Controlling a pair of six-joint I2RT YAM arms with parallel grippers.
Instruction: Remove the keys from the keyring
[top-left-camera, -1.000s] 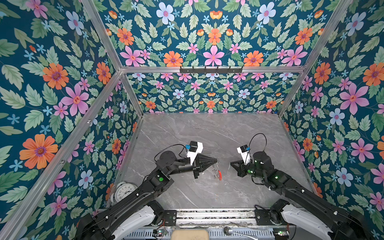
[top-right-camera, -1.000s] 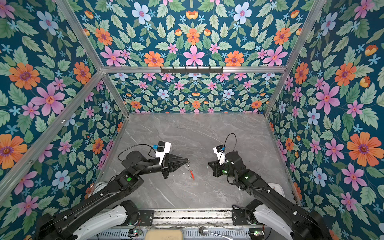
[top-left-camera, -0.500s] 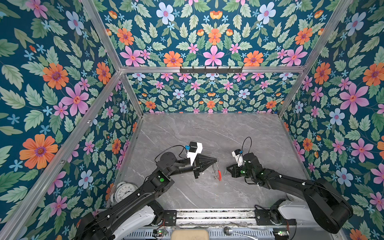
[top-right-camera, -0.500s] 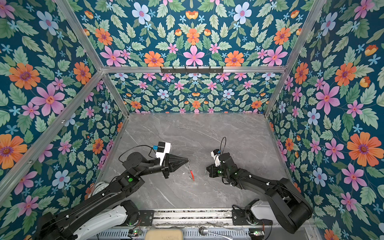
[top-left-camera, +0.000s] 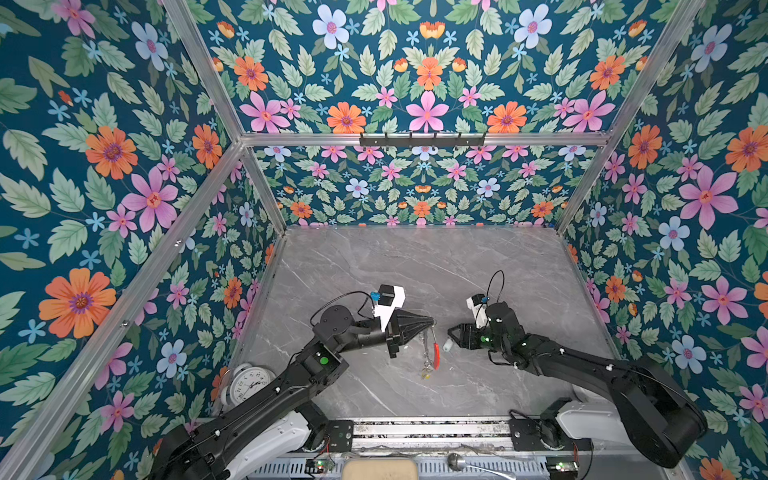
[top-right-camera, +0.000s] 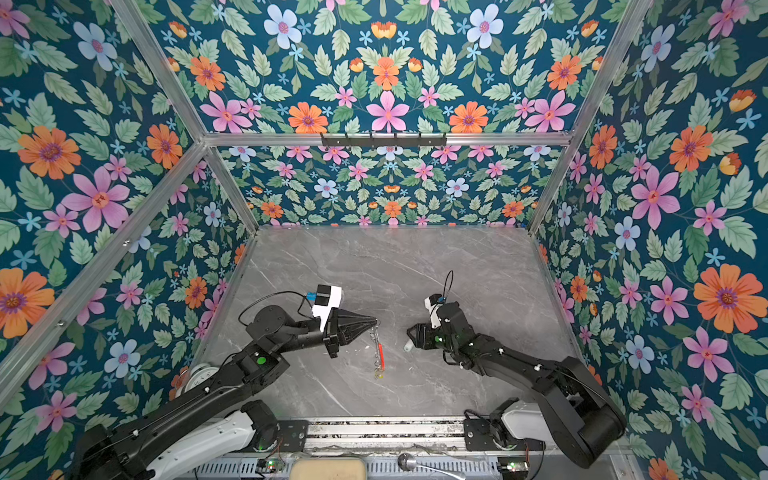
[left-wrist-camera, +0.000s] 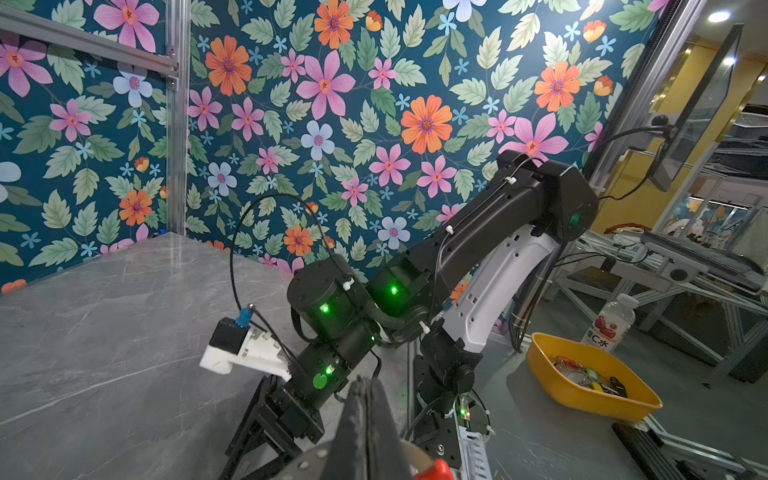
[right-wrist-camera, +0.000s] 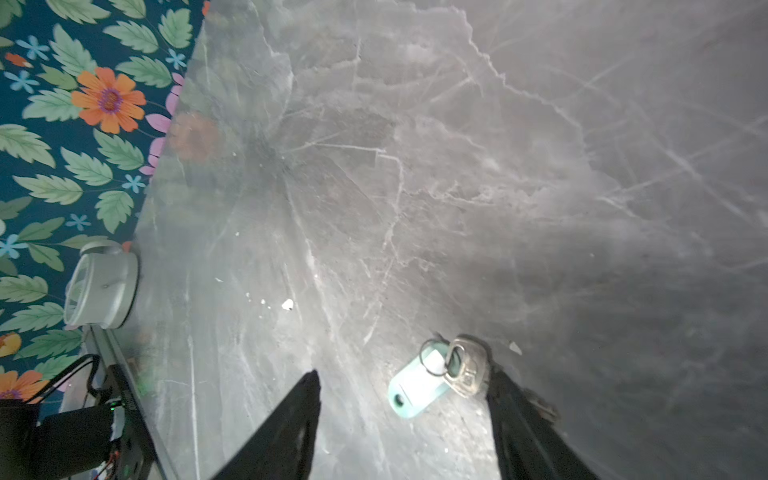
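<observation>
at the table's (top-left-camera: 415, 266) near-middle, toward 6 o'clock in both top views, the left gripper (top-left-camera: 431, 322) (top-right-camera: 376, 321) has its fingers pressed together on the top of the keyring (top-left-camera: 434, 353) (top-right-camera: 380, 353). the keyring hangs down from the tip, seen edge-on, so it shows as a thin band with its red section facing 3 o'clock. the yellow-tagged key (top-left-camera: 424, 374) (top-right-camera: 378, 375) dangles at its lower end, at 6 o'clock of the grip. whether that key touches the table i cannot tell. in the left wrist view the two fingers (left-wrist-camera: 365, 419) meet with no gap, and a bit of red peeks out beside them.

just at 3 o'clock of the keyring sits the right gripper (top-left-camera: 452, 337) (top-right-camera: 412, 336), low over the table, fingers spread wide. the pale-tagged key (top-left-camera: 447, 345) (top-right-camera: 409, 345) (right-wrist-camera: 467, 370) lies flat on the table, apart from the keyring. in the right wrist view it rests between the parted fingers, its metal head up against one fingertip (right-wrist-camera: 496, 380) and its tag stretching toward the gap.

a white clock (top-left-camera: 249, 382) (right-wrist-camera: 102, 286) stands at the table's 8 o'clock corner, partly behind the left arm.
</observation>
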